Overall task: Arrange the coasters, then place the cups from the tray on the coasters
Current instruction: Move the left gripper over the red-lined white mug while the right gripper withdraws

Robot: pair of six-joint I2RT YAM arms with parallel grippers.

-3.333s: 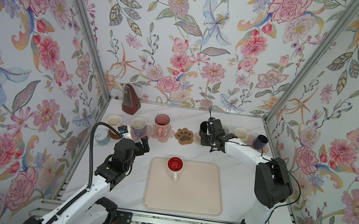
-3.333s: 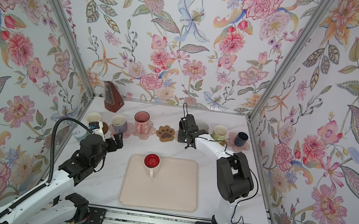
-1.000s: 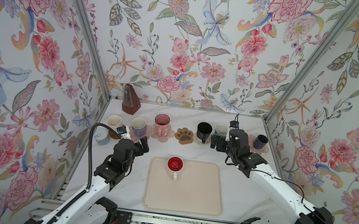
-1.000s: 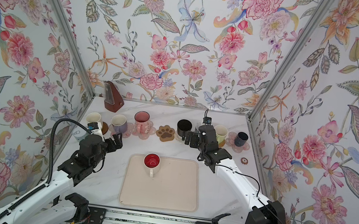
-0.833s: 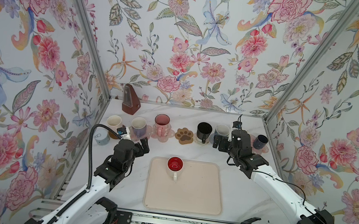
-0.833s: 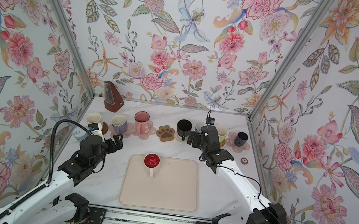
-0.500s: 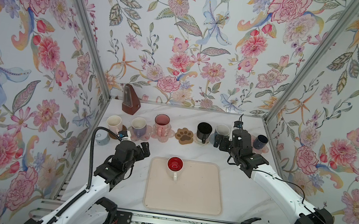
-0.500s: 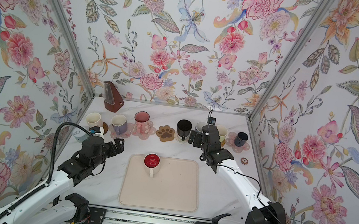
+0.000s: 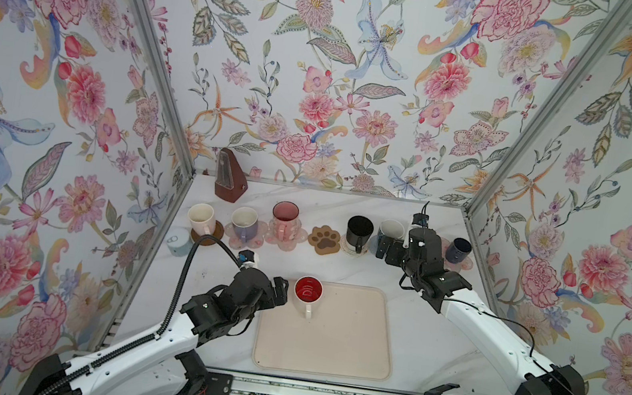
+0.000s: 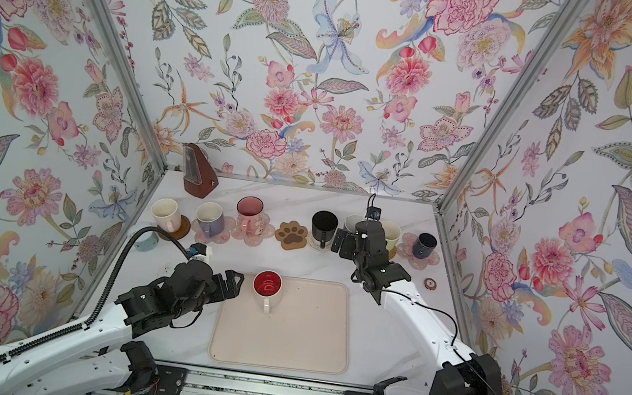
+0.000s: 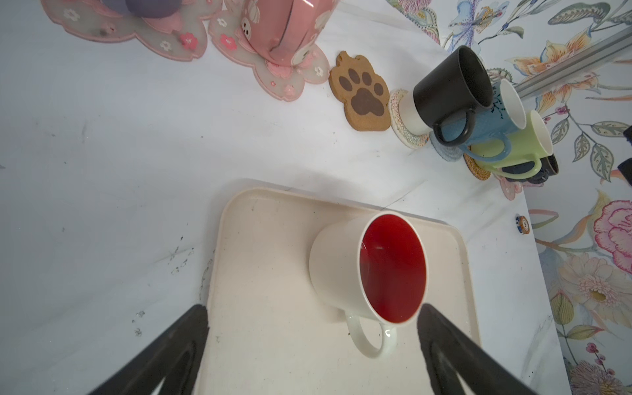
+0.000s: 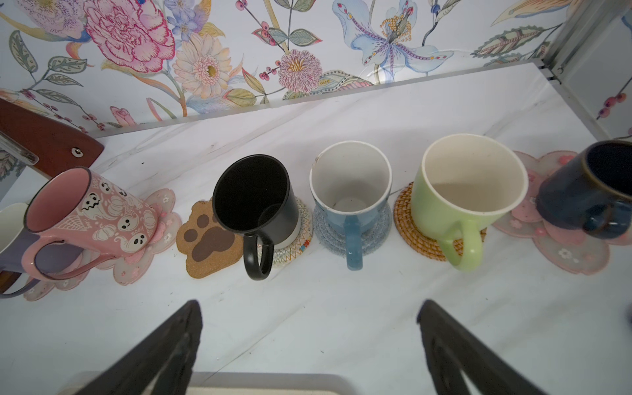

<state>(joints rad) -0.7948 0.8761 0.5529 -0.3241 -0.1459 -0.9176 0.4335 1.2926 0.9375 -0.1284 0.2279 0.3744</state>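
- A large flat beige rectangular tray [image 9: 327, 343] lay on the white marble worktop [image 9: 338, 264], near and central in both top views. Its only load was a white ceramic mug with a red interior [image 9: 308, 292], which stood upright near the far left corner with its handle toward the near edge.
- The left pincer [image 9: 280, 287] stood just beside that mug at the tray's left rim, its jaws spread wide and holding nothing. In the left wrist view the mug [image 11: 369, 270] sat ahead of the two dark fingers [image 11: 171, 349].
- The right pincer [image 9: 387, 250] hung over the worktop in front of the back row, its jaws likewise wide apart and empty.
- The left part of the back row, seen in a top view, began with a cream mug [image 9: 201, 218] on a brown disc coaster [image 9: 216, 235].
- Next came a lavender mug [image 9: 244, 222] on a translucent pink flower coaster [image 9: 234, 242], then a pink ghost-patterned mug [image 9: 284, 217] on a second pink flower coaster [image 9: 295, 242].
- A brown paw-print coaster [image 9: 325, 240] followed, with nothing on it.
- The right part of the row, seen in the right wrist view, began with a black mug [image 12: 254, 195] on a cream woven round coaster [image 12: 301, 236].
- After it stood a blue mug [image 12: 350, 191] on a grey woven round coaster [image 12: 376, 236] and a light green mug [image 12: 461, 191] on a tan rattan coaster [image 12: 405, 219].
- Last came a small dark navy mug [image 12: 595, 191] on a third pink flower coaster [image 12: 564, 253].
- A brown metronome [image 9: 229, 178] occupied the back left corner.
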